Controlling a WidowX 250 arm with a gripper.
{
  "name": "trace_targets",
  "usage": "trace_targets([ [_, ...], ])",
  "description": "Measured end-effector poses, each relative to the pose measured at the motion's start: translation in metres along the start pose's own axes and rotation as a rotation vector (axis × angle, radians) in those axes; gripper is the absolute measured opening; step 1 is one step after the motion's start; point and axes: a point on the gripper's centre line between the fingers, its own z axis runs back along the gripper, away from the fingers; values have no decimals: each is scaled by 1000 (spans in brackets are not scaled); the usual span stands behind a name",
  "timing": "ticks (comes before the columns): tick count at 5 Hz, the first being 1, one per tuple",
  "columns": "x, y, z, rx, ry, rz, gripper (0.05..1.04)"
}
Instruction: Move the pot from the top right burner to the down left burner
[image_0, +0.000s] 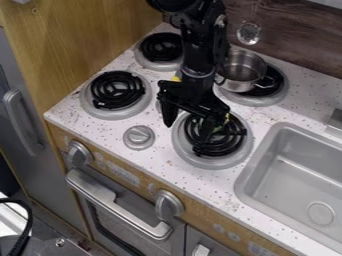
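Note:
My black gripper (188, 123) hangs over the front right burner (246, 149), its two fingers spread apart with nothing seen between them. Behind it and to its right, a shiny metal pot (242, 73) stands upright on the back right burner (277, 96). The arm covers part of the pot's left side, and the pot is apart from the fingers. A black coil tops the front left burner (116, 90), left of the gripper, with no pot on it.
The back left burner (161, 48) lies behind the arm. A grey knob (139, 137) rises from the speckled counter (167, 165) between the front burners. At the right is a sink (304, 175). A clear round utensil (248, 33) hangs at the back wall.

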Motion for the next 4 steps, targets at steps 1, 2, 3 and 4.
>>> trace_targets([
  [1, -7, 0, -11, 3, 40, -4, 997],
  [2, 7, -1, -5, 3, 7, -20, 997],
  [3, 30, -9, 9, -19, -29, -88, 997],
  [4, 55, -19, 20, -72, -140, -176, 997],
])
